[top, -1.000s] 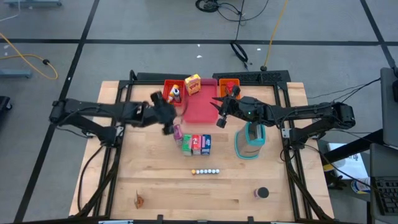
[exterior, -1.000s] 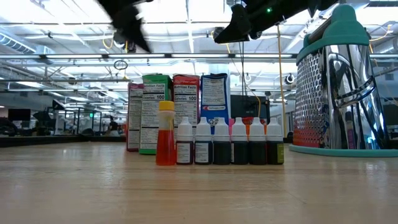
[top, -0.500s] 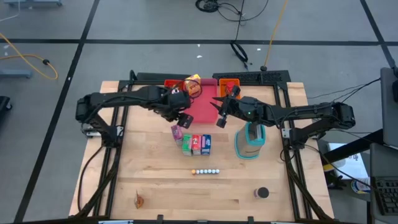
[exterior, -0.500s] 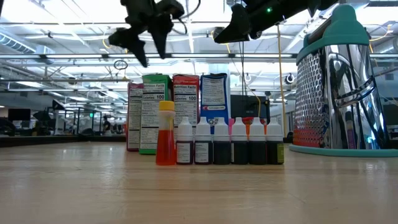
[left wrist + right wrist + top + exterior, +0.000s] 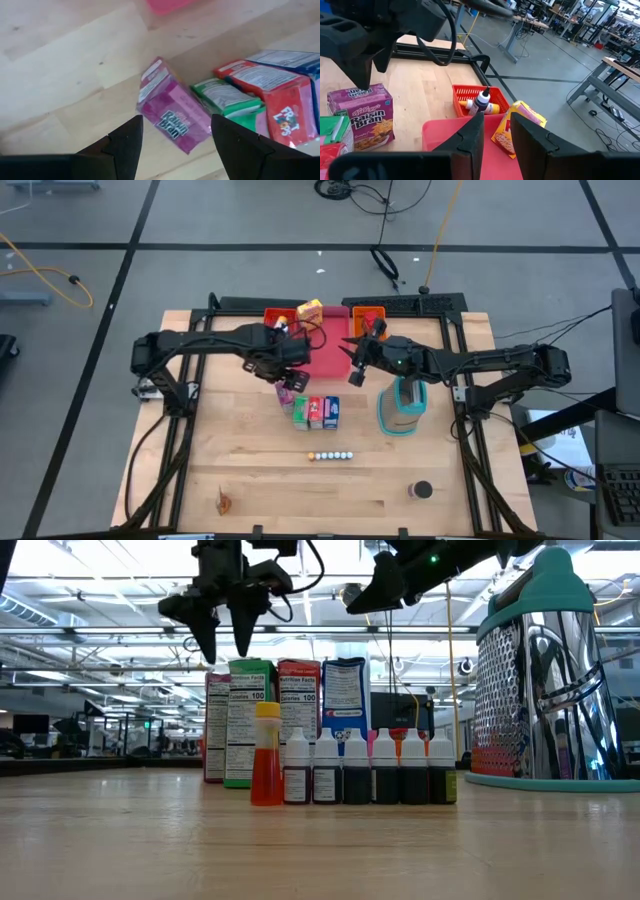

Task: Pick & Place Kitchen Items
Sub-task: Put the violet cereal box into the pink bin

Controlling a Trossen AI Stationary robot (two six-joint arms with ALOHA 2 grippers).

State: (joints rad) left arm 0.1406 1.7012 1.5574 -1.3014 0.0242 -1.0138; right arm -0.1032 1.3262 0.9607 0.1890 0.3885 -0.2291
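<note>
Your left gripper [image 5: 222, 640] hangs with its jaws spread and empty, straight above the purple box [image 5: 173, 115], which stands at the end of the row beside the green box [image 5: 226, 97] on the bench [image 5: 250, 460]. Expect light, thin cardboard: stiff along the edges, easily dented on the broad faces, a little slick. Take it across its 2 broad faces near the top. Your right gripper [image 5: 495, 132] waits over the pink tray [image 5: 322, 355], jaws partly closed on nothing.

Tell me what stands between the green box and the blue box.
The red Froot Loops box stands between the green box and the blue box, clearest in the low view.
</note>
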